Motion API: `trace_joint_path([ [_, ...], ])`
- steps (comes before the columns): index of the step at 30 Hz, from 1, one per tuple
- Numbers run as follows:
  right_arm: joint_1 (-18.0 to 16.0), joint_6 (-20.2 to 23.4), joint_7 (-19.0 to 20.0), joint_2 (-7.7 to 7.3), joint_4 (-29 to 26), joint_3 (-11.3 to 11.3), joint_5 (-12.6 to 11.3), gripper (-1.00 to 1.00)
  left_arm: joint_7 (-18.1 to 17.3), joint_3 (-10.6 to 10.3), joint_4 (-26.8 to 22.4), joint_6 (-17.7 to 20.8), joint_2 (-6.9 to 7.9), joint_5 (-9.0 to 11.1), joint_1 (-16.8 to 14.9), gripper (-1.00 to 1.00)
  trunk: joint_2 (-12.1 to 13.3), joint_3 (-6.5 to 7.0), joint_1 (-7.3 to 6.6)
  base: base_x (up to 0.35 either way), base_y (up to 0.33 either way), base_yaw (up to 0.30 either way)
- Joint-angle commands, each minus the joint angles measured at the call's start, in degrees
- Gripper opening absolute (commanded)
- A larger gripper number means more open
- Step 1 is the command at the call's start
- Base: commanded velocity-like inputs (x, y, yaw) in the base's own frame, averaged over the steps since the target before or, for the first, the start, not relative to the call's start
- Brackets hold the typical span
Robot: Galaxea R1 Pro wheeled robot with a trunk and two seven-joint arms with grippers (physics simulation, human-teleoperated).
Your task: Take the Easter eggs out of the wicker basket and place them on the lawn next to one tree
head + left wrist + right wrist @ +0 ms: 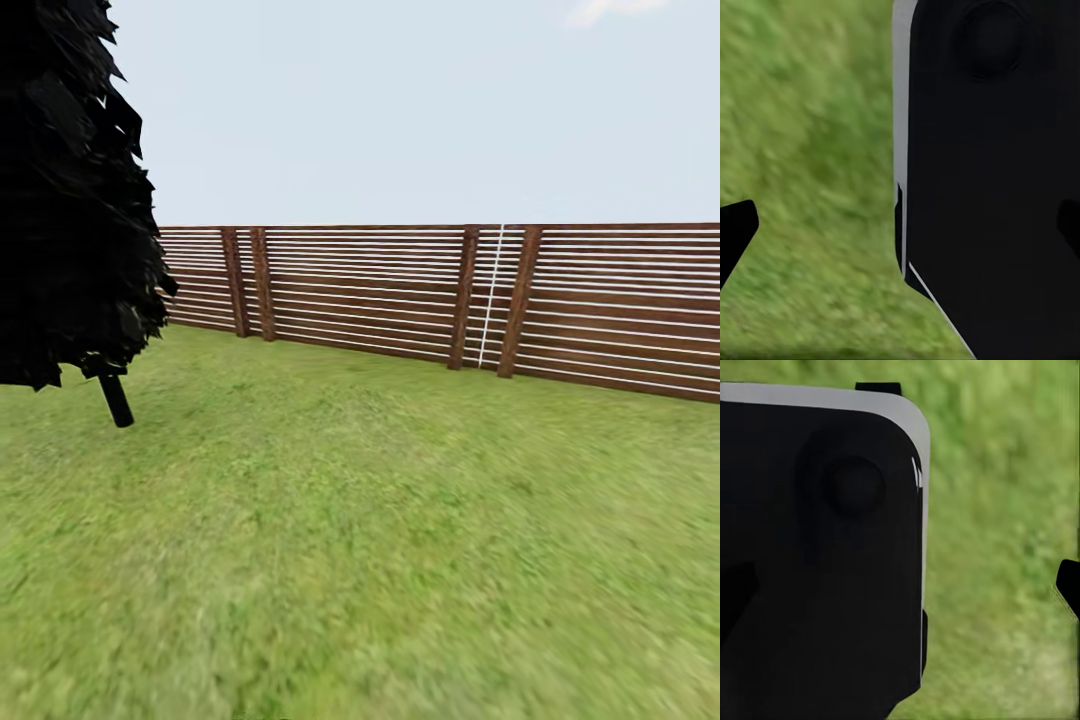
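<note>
Lawn (400, 560) of mottled green grass spreads flat across the garden from the near edge of the head view to the far boundary, with open ground across the middle and right. Brown horizontal-slat wooden fence (420, 295) closes the far side, carried on darker upright posts, with one thin pale vertical strip (490, 296) between two of them; pale sky lies above. Small all-black tree (70, 190) with jagged foliage and a short tilted dark trunk stands on the grass at the left, the sole obstacle near the fence. No writing or label is legible on any surface. Left wrist view: a large black robot body panel with a grey edge (990, 180) covers one side, blurred grass beside it, and one dark fingertip (735, 229) at the margin. Right wrist view: a matching black panel (817, 555), grass, and one dark fingertip (1069, 581). Whether either gripper is parted or closed cannot be told
</note>
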Motion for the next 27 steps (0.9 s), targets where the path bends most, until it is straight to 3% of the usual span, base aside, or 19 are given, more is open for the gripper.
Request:
trace_joint_path([
  [1,-0.05,-0.01,-0.06,-0.02,0.12,0.02,-0.03,1.0,0.01,0.0,-0.1,0.0,0.0,0.01,0.03,1.0,-0.03,-0.04,0.0,0.0,0.0,0.294],
  [27,-0.09,-0.12,-0.07,-0.06,0.12,-0.09,-0.16,1.0,-0.01,0.0,-0.09,-0.01,0.0,0.01,0.01,1.0,-0.03,-0.04,0.0,0.0,0.0,0.294],
])
